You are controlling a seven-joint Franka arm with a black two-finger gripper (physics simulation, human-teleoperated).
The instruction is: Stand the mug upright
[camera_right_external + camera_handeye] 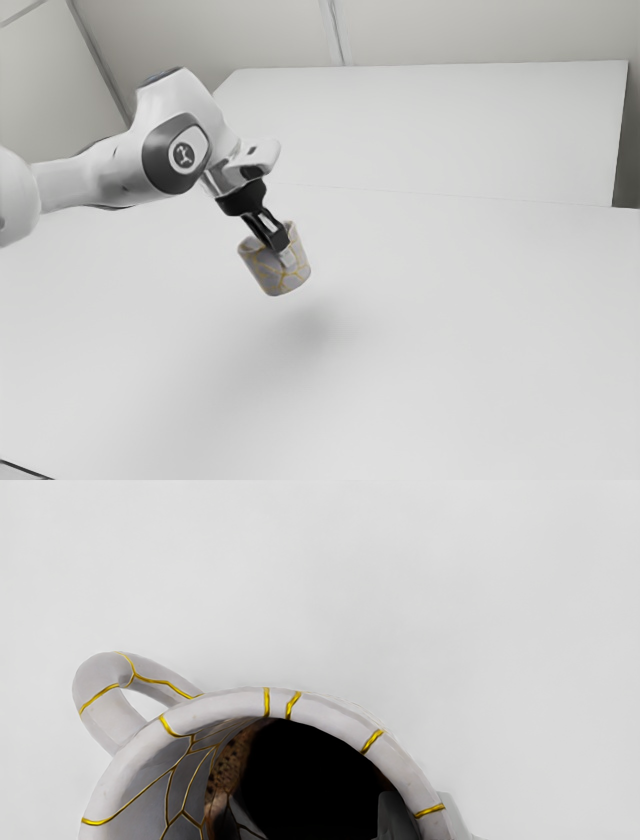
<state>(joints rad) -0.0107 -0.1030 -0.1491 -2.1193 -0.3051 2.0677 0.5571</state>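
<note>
2 fingers (455, 812) of the gripper (281, 247) clamp the wall of the tilted mug (268, 274), 1 inside, 1 outside, above the table (450, 350).

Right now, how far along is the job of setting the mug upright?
Lifting looks done: the mug is above the table, its shadow apart below. In hand: the gripper is shut on its wall, one finger inside; the mug leans, mouth mostly up. Left: likely levelling it, lowering its base to the table, letting go.
</note>
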